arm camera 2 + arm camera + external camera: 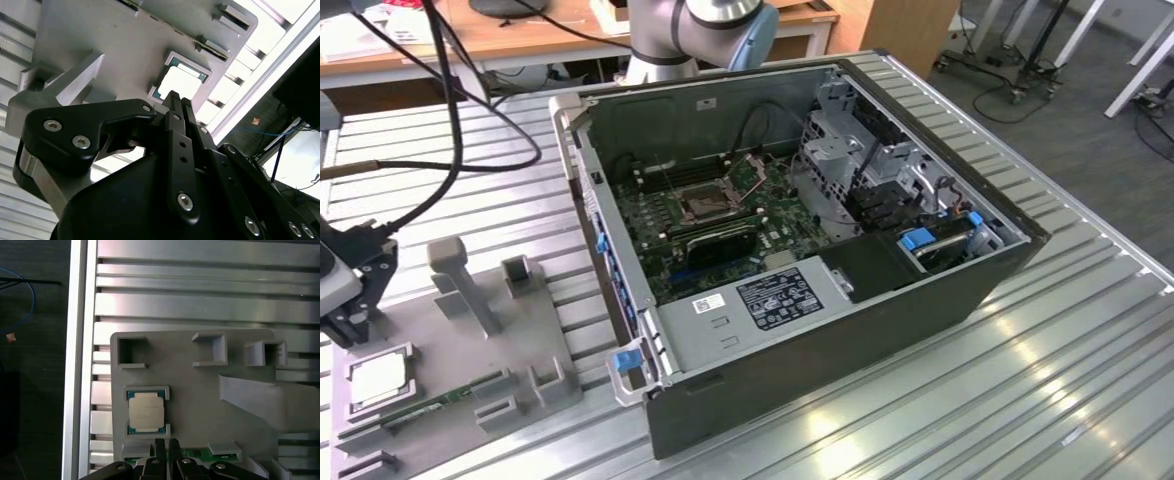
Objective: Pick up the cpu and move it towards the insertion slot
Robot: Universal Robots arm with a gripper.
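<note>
A robotics lab: an opened computer case [881, 340] sits on a slatted aluminium counter [1014, 400], wooden desks [547, 35] at twelve o'clock, wheeled stands [1017, 85] at two.

Ribbed aluminium tabletop [1041, 380], glare-streaked. Wooden desk [534, 42] behind. Dark grey floor [1081, 130], exterior view's right; castered stand bases [994, 72] on it.

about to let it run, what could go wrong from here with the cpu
The silvery square cpu sits between raised corner walls of the grey fixture plate; the shut black tool may catch one and tilt it.
The long green memory stick lies beside and could get bumped.
The metal-framed square insertion slot sits deep in the open computer case, whose wall might be clipped.
</note>
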